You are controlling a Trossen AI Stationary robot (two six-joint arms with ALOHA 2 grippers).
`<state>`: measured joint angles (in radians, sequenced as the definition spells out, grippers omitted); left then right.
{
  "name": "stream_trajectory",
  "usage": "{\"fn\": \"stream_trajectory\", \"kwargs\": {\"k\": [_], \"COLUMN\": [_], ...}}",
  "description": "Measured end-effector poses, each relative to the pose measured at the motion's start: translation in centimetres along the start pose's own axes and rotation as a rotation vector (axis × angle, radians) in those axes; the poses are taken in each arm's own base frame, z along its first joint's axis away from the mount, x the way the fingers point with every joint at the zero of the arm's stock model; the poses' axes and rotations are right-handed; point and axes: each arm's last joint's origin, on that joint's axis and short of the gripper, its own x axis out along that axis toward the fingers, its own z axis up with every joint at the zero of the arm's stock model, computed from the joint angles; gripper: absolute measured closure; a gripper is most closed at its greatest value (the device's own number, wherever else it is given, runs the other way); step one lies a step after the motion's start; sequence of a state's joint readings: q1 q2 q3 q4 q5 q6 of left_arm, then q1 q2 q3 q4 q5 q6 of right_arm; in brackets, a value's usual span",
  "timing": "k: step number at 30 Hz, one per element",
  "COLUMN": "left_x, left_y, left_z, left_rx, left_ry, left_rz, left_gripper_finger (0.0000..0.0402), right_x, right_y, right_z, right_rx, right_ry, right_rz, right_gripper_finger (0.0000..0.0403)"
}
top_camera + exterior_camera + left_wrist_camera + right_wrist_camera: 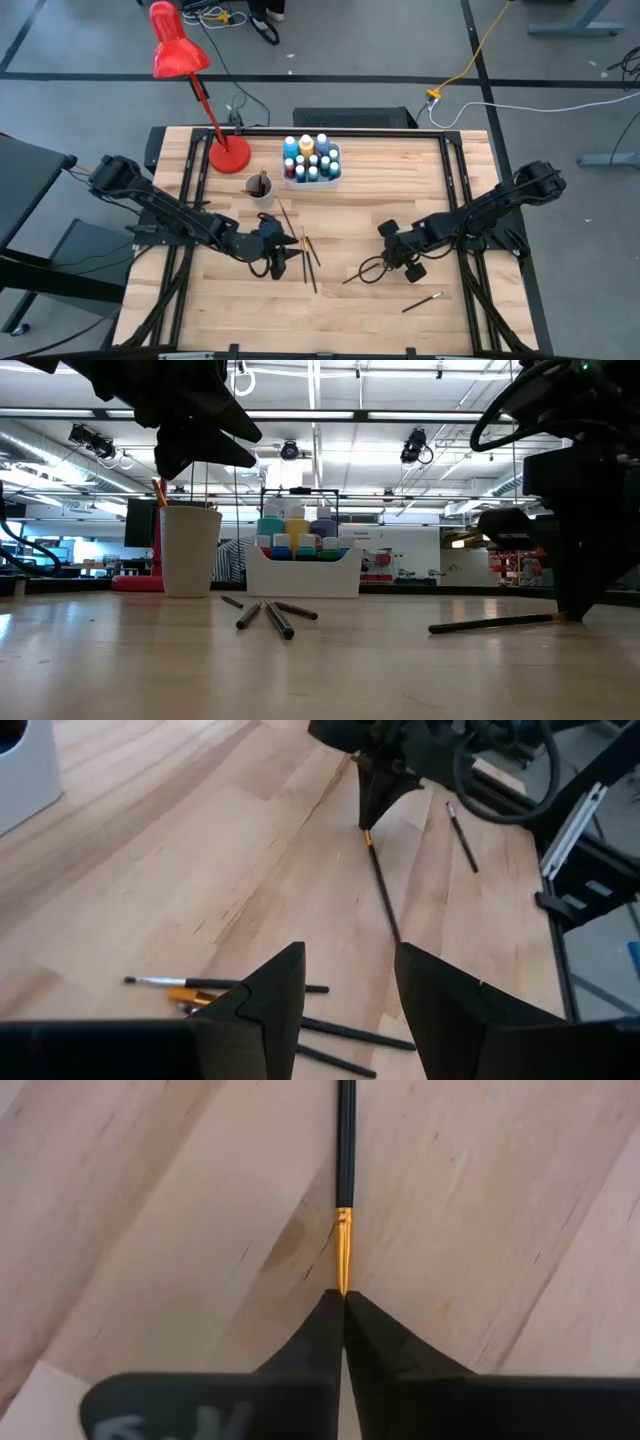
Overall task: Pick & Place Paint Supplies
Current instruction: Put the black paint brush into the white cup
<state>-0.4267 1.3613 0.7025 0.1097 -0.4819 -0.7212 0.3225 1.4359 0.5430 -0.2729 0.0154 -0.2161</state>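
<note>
Brushes first: thin black handles, gold metal collars, lying flat on my pale wood-plank table. The one I'm working, the gripped brush, lies right of centre toward the near edge. My right gripper is pinched fully shut on its gold collar end, fingertips meeting in a sharp V, handle running straight away from the fingers across the grain. In the low view that brush still lies flat on the boards. Right arm reaches in from the right edge, elbow folded, wrist low over the table.

Left gripper hovers above the loose brushes left of centre, blunt dark fingers parted with a clear gap, holding nothing. Left arm stretches in from the left edge, wrist raised off the table in the low view.

A stray brush lies alone, near side, right of the right gripper.

Far centre: white rectangular plastic tray packed with upright small paint bottles, caps blue, teal, yellow, white. Just left and nearer: white round cup with brush handles standing in it. Red lamp on round red base, far left, behind the cup.
</note>
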Motion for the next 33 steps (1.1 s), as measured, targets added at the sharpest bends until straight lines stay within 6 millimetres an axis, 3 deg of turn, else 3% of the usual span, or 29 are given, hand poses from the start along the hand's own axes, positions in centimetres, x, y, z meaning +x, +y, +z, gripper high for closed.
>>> {"fn": "stream_trajectory", "kwargs": {"k": [5,10,14,18,24,30,33], "left_x": [0.0,0.0,0.0,-0.1,-0.1,-0.2,-0.2], "left_y": [-0.1,-0.1,-0.1,-0.3,-0.8,-1.3,-1.4], "left_z": [0.1,0.2,0.5,0.9,1.7,2.0,1.9], "left_rx": [0.008,0.014,-0.033,-0.163,-0.21,-0.079,-0.044], "left_ry": [-0.014,-0.036,-0.085,-0.139,-0.208,-0.194,-0.173], "left_rz": [-0.013,0.008,0.038,0.03,-0.022,-0.122,-0.152], "left_gripper_finger": [0.0237,0.0237,0.0237,0.0237,0.0237,0.0237,0.0237], "right_x": [-0.4,-2.2,-4.4,-6.4,-6.8,-6.4,-6.1], "right_y": [-0.2,-0.4,0.0,0.9,1.7,1.4,1.0], "right_z": [0.9,4.2,7.5,10.4,13.8,16.0,16.4], "right_rx": [0.052,-0.053,-0.319,-0.704,-1.336,-1.431,-1.492], "right_ry": [-0.03,-0.118,-0.172,-0.136,0.062,-0.049,-0.019], "right_rz": [-0.006,-0.094,-0.272,-0.507,-0.888,-1.071,-1.121], "right_gripper_finger": [0.0396,0.0398,0.0401,0.0401,0.0402,0.0402,0.0399]}}
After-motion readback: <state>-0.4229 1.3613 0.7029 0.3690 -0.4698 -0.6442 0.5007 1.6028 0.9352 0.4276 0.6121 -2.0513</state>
